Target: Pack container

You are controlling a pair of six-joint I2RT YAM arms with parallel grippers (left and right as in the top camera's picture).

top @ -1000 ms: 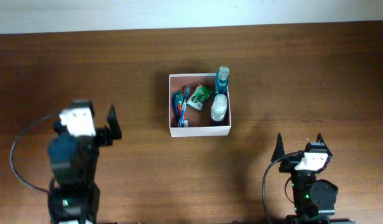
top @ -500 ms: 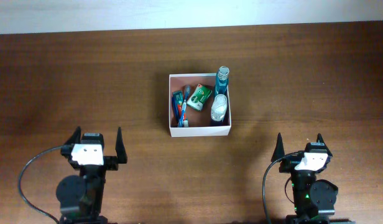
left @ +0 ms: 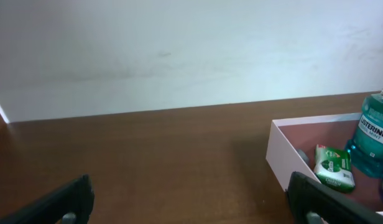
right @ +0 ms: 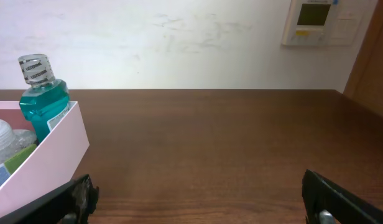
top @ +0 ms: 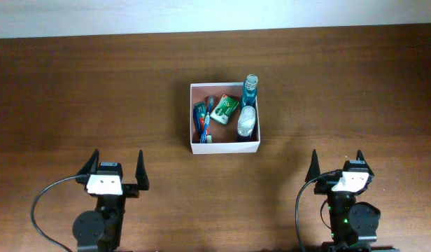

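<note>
While the left end effector (top: 117,157) and right end effector (top: 337,155) gape empty, the square container (top: 226,147) faces upward.

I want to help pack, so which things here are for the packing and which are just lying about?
For the packing: container, mouthwash bottle, green packet, toothbrush, clear bottle, all already inside it.

Just there: wall panel, table.

Dark wooden table (top: 341,84), pale wall (left: 179,50) behind it — a white control panel (right: 317,22) with a greenish screen.
</note>
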